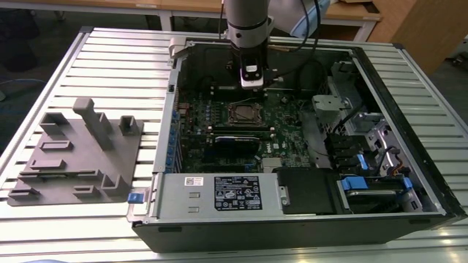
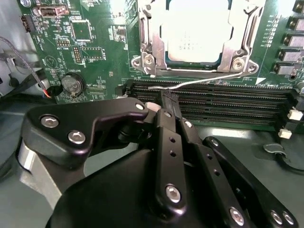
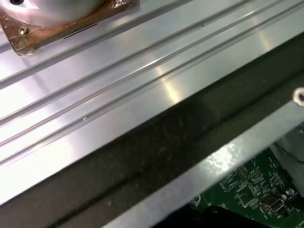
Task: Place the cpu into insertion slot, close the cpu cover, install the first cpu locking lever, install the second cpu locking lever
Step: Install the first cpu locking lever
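Open black tower PC case [image 1: 409,164] lies on its side on the ribbed aluminium table [image 1: 109,60], green motherboard [image 1: 219,137] facing up. Grey UR arm [image 1: 245,22] comes down into the case from the far edge; its black gripper [image 2: 167,102] sits just beyond the socket area in the exterior view. In the second wrist view the two black fingers [image 2: 171,142] are pressed together, tips at the edge of the long black memory slots [image 2: 213,102], right by the free end of a thin silver wire locking lever [image 2: 209,80]; can't tell whether the tips actually pinch the wire or just touch it. That lever runs at a slant from the fingertips up toward the socket's corner, lying above the board rather than tucked down flat. The cpu [image 2: 194,31], flat square chip with dull silver-grey metal lid, is seated in the insertion slot [image 1: 245,114], the square dark socket with silvery rim in the green board. The cpu cover [image 2: 242,28], thin silver metal frame with cut-out centre, lies down around the chip, chip top showing through the opening; screw heads visible at the frame's near corners. Grey plastic parts fixture [image 1: 76,153] sits on the table close beside the case, on the exterior view's left. First wrist view: ribbed table surface, dark case wall [image 3: 156,142], a corner of the green board.
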Controlling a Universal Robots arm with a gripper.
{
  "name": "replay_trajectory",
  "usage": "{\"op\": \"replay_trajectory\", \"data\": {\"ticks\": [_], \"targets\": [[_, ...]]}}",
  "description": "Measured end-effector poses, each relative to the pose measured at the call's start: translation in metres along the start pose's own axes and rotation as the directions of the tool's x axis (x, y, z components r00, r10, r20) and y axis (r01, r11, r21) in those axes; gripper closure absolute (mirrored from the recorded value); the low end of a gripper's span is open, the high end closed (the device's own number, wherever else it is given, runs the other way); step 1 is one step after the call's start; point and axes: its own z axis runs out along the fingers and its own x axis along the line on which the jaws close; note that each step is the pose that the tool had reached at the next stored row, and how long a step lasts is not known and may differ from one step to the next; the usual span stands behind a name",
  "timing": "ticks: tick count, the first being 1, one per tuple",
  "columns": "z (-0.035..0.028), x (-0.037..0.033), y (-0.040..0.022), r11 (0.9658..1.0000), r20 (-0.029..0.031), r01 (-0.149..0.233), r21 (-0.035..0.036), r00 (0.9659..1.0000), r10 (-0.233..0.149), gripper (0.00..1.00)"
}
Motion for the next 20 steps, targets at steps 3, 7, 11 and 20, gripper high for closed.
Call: {"op": "replay_trajectory", "data": {"ticks": [3,7,11,20], "targets": [[-0.0003,0.0,-0.0017,1.0,0.0011,0.001,-0.0009,1.0,-0.001,0.89],[-0.0009,0.0,-0.0026,1.0,0.0012,0.001,-0.0013,1.0,-0.001,0.89],[-0.0018,-0.0003,-0.0039,1.0,-0.0002,0.0,-0.0052,1.0,0.0,0.89],[-0.0027,-0.0002,-0.0096,0.9999,0.0047,0.0,-0.0154,1.0,0.0,0.89]]}}
